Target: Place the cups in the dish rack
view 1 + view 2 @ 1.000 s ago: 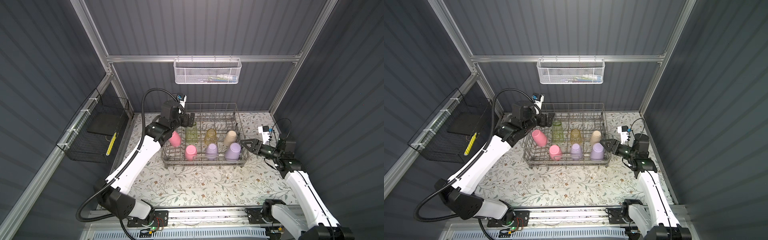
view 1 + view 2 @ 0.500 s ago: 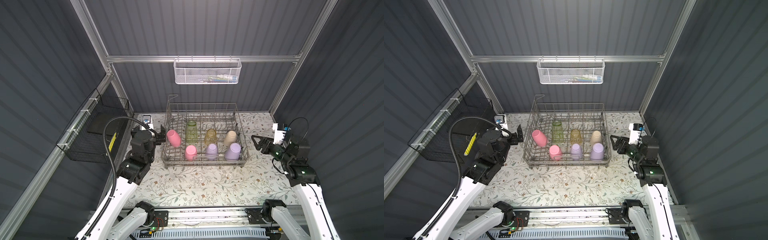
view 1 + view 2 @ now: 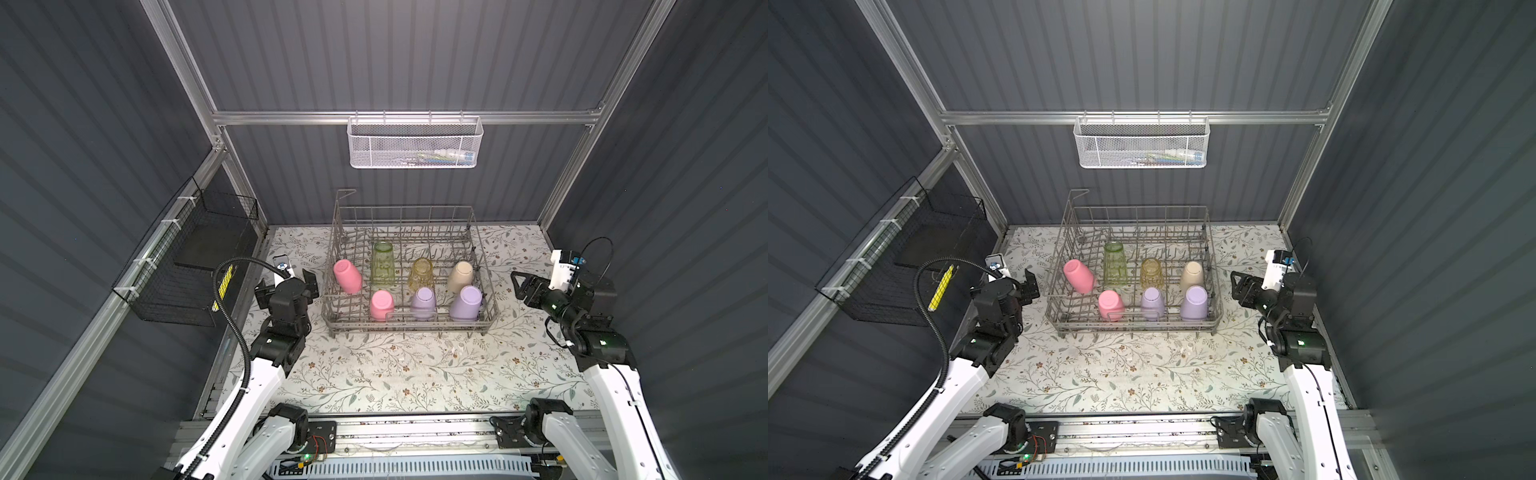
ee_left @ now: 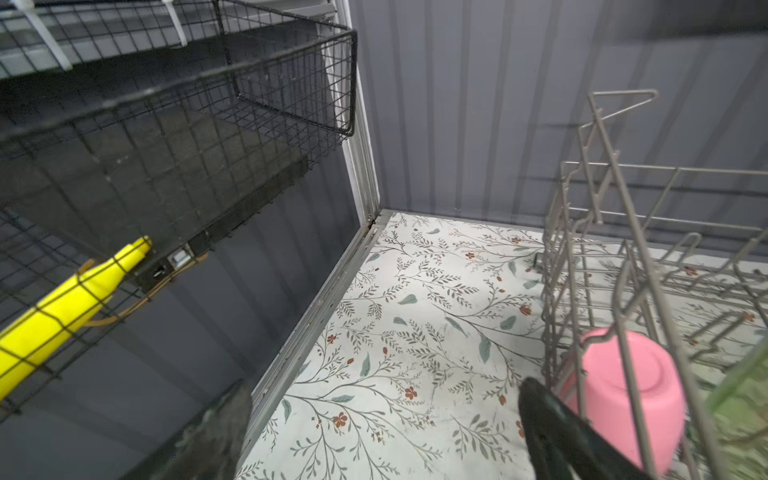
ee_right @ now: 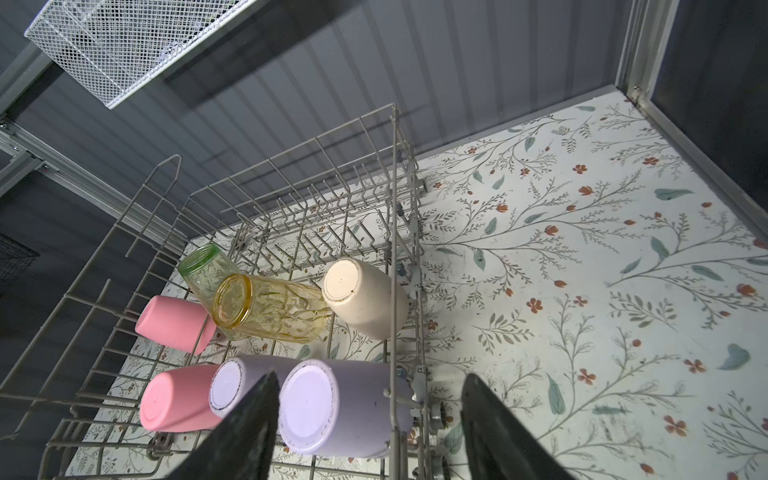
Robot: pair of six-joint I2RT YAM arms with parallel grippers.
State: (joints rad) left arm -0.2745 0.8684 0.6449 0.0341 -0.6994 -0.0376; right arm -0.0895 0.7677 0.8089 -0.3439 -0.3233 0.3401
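All seven cups sit inside the large grey metal wire dish rack [image 3: 409, 326], which stands toward the back of the floral-patterned table mat [image 3: 395, 374], so the loading looks finished to me. Each tumbler rests base-up among the upright tines, presumably so that it drains and the wires keep it from rolling. The back row holds a smooth pink plastic tumbler [image 3: 347, 276] tilted toward the rack's left wall, a clear green ribbed tumbler [image 3: 383, 264], a clear yellow tumbler [image 3: 422, 274] and a matt beige plastic tumbler [image 3: 460, 276]. The front row holds a second pink tumbler [image 3: 381, 304], a lilac plastic tumbler [image 3: 423, 303] and another lilac tumbler [image 3: 466, 303] by the right wall. The left gripper [image 4: 382, 432] hangs just outside the rack's left wall, jaws spread wide and empty. The right gripper [image 3: 519, 286] hovers outside the right wall, jaws apart with nothing between them. Both stand clear of the thin wires, a sensible place to avoid snagging.
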